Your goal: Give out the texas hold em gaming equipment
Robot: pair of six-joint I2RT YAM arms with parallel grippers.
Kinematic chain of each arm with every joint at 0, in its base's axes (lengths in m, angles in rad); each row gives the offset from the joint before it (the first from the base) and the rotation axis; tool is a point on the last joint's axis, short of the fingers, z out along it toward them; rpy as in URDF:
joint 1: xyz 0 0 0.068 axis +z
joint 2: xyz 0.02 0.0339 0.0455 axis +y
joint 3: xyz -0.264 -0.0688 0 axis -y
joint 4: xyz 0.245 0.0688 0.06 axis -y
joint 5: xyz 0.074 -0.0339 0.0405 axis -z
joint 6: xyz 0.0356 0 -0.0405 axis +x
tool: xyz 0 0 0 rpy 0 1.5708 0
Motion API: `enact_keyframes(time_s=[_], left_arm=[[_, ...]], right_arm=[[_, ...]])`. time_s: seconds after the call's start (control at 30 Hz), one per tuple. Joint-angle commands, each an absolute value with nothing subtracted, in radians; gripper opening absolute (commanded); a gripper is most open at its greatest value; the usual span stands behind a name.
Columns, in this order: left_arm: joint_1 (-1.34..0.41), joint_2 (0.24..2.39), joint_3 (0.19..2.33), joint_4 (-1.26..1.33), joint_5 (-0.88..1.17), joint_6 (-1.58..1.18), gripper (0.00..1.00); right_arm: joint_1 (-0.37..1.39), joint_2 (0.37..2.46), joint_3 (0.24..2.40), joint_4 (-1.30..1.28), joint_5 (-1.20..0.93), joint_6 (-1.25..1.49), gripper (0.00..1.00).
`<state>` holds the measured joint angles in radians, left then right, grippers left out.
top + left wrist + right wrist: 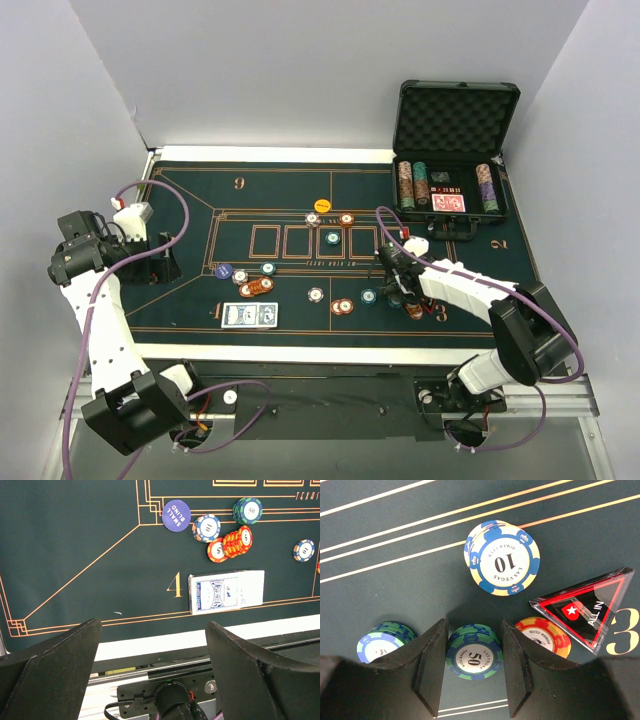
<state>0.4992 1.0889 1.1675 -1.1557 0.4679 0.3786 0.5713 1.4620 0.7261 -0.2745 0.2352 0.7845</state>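
My right gripper (pixel 474 667) is shut on a small stack of green-blue 50 chips (pixel 474 655), one finger on each side of it, low over the felt; it also shows in the top view (pixel 398 283). Beside it lie a blue-white 10 stack (pixel 502 557), an orange-red stack (pixel 545 635) and another green-blue stack (pixel 385 642). My left gripper (pixel 152 645) is open and empty at the table's left (pixel 160 262). The blue-backed cards (pixel 226 591) lie by the "4" (pixel 249 315). Orange chips (pixel 236 541), a 10 stack (pixel 206 528) and a 50 stack (pixel 247 510) lie above them.
A clear triangular "ALL IN" marker (pixel 590 610) lies right of my right fingers. A purple "SMALL BLIND" button (pixel 177 514) lies near the left chips. The open black case (pixel 450 190) at the back right holds chip rows and a red-backed deck (pixel 448 203). More chips (pixel 343 306) dot the felt.
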Motion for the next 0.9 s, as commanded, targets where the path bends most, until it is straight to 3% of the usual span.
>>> enact_keyframes(time_s=[0.0, 0.37, 0.67, 0.87], left_arm=[[0.508, 1.078, 1.172, -1.141, 0.476, 0.397, 0.96], [0.506, 1.075, 1.164, -1.144, 0.485, 0.408, 0.96], [0.486, 1.101, 1.17, -1.239, 0.584, 0.633, 0.96], [0.324, 1.082, 1.1, -1.292, 0.624, 0.883, 0.96]], right_arm=[[0.583, 1.439, 0.738, -0.341, 0.253, 0.792, 0.34], [0.601, 1.404, 0.75, -0.385, 0.284, 0.793, 0.61], [0.678, 1.299, 0.865, -0.494, 0.337, 0.795, 0.63], [0.742, 1.287, 0.916, -0.477, 0.318, 0.805, 0.64]])
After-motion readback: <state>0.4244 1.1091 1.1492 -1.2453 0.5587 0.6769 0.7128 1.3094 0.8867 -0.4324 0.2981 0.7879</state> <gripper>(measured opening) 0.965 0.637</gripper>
